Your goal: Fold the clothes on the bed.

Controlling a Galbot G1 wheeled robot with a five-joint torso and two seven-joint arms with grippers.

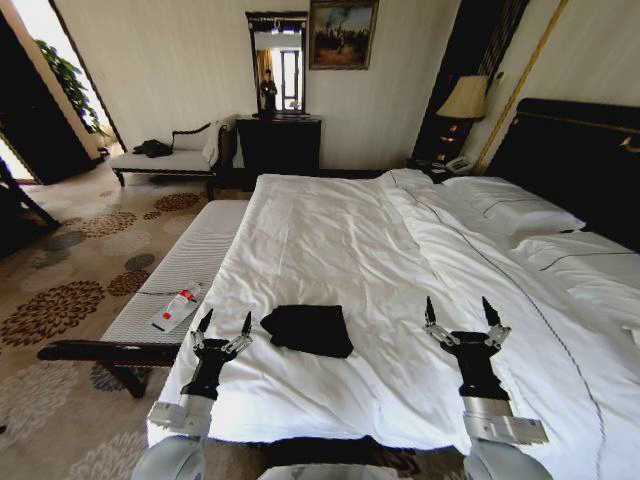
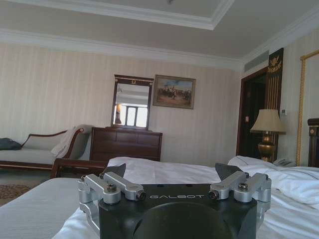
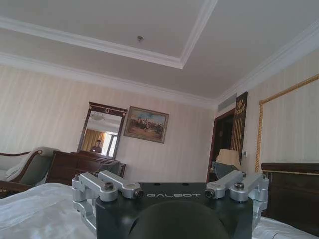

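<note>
The clothes (image 1: 310, 329), a black T-shirt folded into a compact dark bundle, lie on the white duvet near the foot of the bed (image 1: 340, 240). My left gripper (image 1: 224, 324) hovers open just to the left of the bundle, over the bed's edge, fingers pointing up and away. My right gripper (image 1: 463, 311) is open too, to the right of the bundle with a wider gap of duvet between them. Neither touches the shirt. In the wrist views each gripper body (image 2: 174, 199) (image 3: 169, 196) points level across the bed toward the far wall.
A pale striped bench (image 1: 185, 270) runs along the bed's left side with a small red-labelled bottle (image 1: 175, 309) on it. A chaise (image 1: 165, 155) and dark dresser with mirror (image 1: 278, 140) stand at the far wall. Lamp (image 1: 464, 100) and headboard (image 1: 580, 150) at right.
</note>
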